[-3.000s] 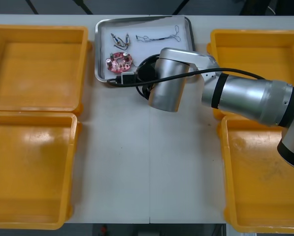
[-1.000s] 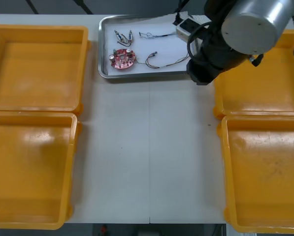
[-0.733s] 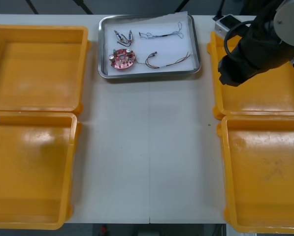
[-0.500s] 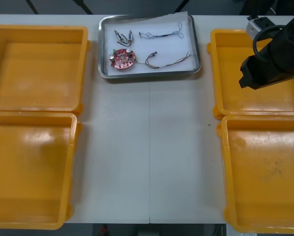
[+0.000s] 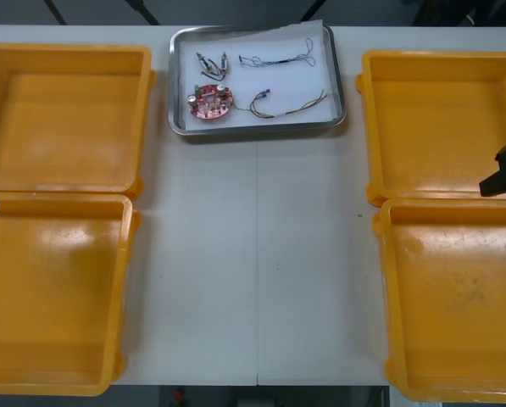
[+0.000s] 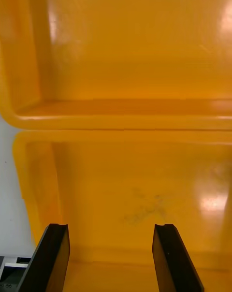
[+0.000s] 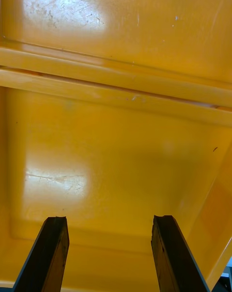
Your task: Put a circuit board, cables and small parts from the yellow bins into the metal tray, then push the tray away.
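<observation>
Hovering right gripper [image 6: 110, 228] over yellow bins [image 6: 121, 114] at right, left gripper [image 7: 110, 219] at left — all fingers apart — best clearing rims, sparing the upper-centre metal tray [image 5: 261, 129].

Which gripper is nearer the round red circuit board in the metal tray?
Left. The left gripper hangs open where the left yellow bins meet; the right gripper, where the right bins meet, is farther: the board lies in the left half of the tray.

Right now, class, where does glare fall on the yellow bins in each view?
Front view: pale sheen on the near left bin. Left wrist view: bright patches on the left bins beyond the open left gripper. Right wrist view: glare spots on the right bins past the open right gripper.
</observation>
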`<state>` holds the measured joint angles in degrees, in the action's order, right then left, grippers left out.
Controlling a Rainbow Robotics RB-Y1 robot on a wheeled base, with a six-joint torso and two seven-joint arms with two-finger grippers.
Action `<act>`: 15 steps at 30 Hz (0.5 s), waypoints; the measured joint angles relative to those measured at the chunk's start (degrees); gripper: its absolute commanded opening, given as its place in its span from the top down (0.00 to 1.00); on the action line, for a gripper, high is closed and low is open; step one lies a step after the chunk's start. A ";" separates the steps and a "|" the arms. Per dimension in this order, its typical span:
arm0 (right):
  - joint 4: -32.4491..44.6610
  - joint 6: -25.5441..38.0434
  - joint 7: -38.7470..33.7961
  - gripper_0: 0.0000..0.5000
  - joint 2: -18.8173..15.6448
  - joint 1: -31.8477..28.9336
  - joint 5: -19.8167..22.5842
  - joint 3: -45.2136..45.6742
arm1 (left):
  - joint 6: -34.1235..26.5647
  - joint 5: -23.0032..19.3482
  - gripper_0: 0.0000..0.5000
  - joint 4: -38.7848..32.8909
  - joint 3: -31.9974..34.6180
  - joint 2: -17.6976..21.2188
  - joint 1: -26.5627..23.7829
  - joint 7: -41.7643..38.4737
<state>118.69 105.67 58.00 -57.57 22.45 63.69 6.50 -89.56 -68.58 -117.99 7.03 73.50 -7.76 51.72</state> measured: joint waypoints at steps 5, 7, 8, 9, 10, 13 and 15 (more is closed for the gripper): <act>2.56 0.24 0.00 0.00 0.00 -6.20 0.19 4.60 | 0.00 0.00 0.00 0.00 0.00 0.00 0.00 0.00; 3.47 0.24 0.00 0.00 0.00 -8.07 0.24 6.02 | 0.00 0.00 0.00 0.00 0.00 0.00 0.00 0.00; 3.81 0.25 0.00 0.00 0.00 -8.90 0.24 6.62 | 0.00 0.00 0.00 0.00 0.00 0.00 0.00 0.00; 4.02 0.29 0.00 0.00 0.00 -9.60 0.24 7.12 | 0.00 0.00 0.00 0.00 0.00 0.00 0.00 0.00; 4.14 0.31 0.00 0.00 0.00 -10.21 0.24 7.53 | 0.00 0.00 0.00 0.00 0.00 0.00 0.00 0.00; 4.25 0.53 0.00 0.00 0.00 -11.67 0.20 8.30 | 0.00 0.00 0.00 0.00 0.00 0.00 0.00 0.00; 4.28 0.55 0.00 0.00 0.00 -12.34 0.03 8.38 | 0.00 0.00 0.00 0.00 0.00 0.00 0.00 0.00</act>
<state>122.97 106.23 58.00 -57.57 10.11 63.72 14.88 -89.56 -68.58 -118.00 7.03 73.50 -7.76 51.72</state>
